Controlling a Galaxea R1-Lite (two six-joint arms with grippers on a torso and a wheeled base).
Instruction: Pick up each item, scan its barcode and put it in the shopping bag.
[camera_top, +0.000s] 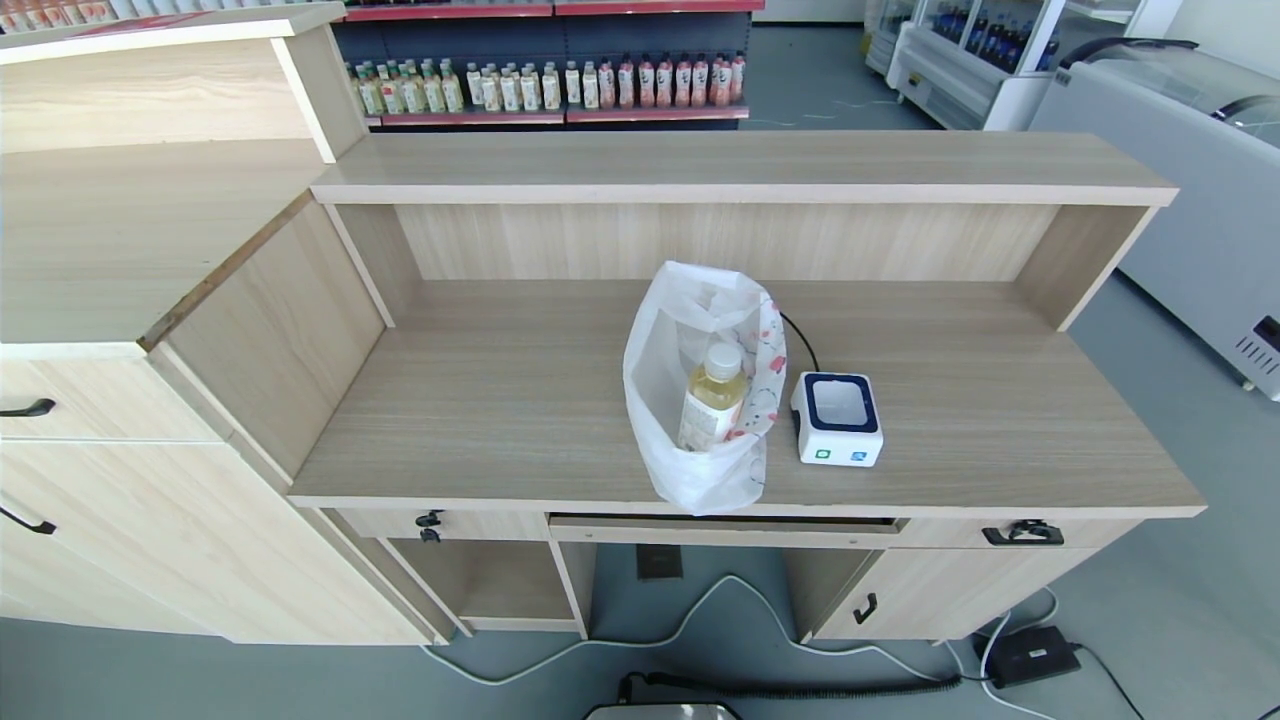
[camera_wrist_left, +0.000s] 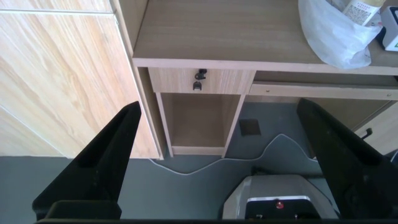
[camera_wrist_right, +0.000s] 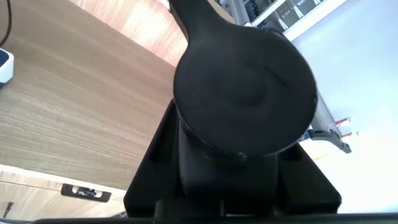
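A white plastic shopping bag (camera_top: 652, 400) stands open near the middle of the wooden counter (camera_top: 480, 400). Inside it a bottle (camera_top: 714, 396) of yellowish drink with a white cap stands upright. Just right of the bag sits the white barcode scanner (camera_top: 838, 417), with a dark window on top. My left gripper (camera_wrist_left: 219, 106) hangs open and empty in front of the counter, below its top, with the bag (camera_wrist_left: 333, 34) up and off to one side. In the right wrist view a dark round part (camera_wrist_right: 244, 87) blocks the middle, with the counter (camera_wrist_right: 74, 118) and a corner of the scanner (camera_wrist_right: 3, 65) behind it.
A raised shelf (camera_top: 740, 165) runs along the counter's back, and a taller cabinet (camera_top: 120, 240) stands on the left. Under the top are a drawer with a key (camera_wrist_left: 199, 79) and an open cubby (camera_wrist_left: 199, 124). Cables (camera_top: 700, 610) lie on the floor. A freezer (camera_top: 1190, 170) stands at right.
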